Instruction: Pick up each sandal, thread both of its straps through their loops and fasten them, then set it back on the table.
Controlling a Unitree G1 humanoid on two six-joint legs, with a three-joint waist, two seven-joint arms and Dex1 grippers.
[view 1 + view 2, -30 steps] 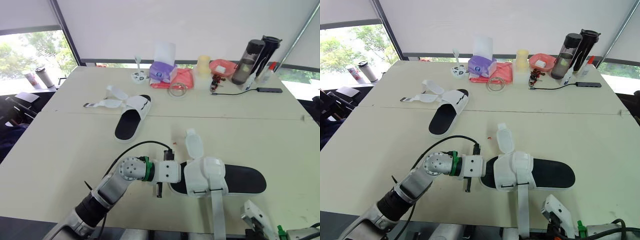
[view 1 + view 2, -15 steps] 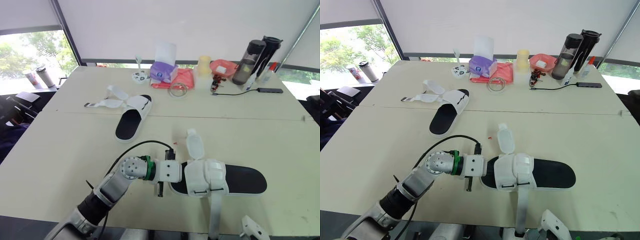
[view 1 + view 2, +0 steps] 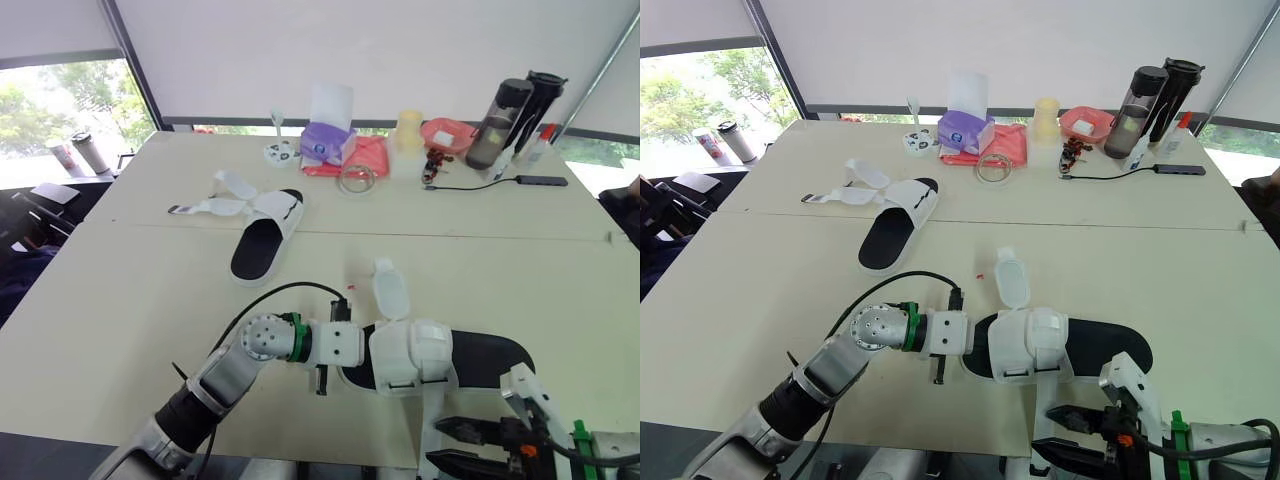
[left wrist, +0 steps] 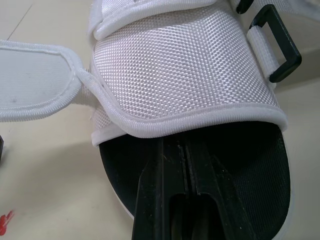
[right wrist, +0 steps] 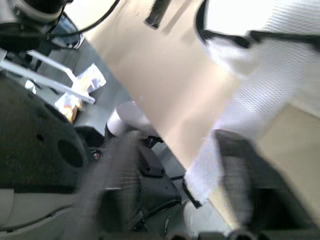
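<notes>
Nothing fastened yet. Near white-fabric, black-soled sandal [image 3: 415,355] lies at front edge of desk [image 3: 130,300]. L gripper [image 4: 184,147], fingers together, is tucked under its upper. R gripper [image 3: 442,446], fingers apart, is placed around hanging white strap [image 3: 428,408]. 2nd matching sandal [image 3: 262,240] is left mid-desk, straps loose.

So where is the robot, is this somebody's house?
Probably an office or workroom, not a house: a long pale table stands beside big windows with blinds, and on it are drink bottles, a tissue box and a cable.
</notes>
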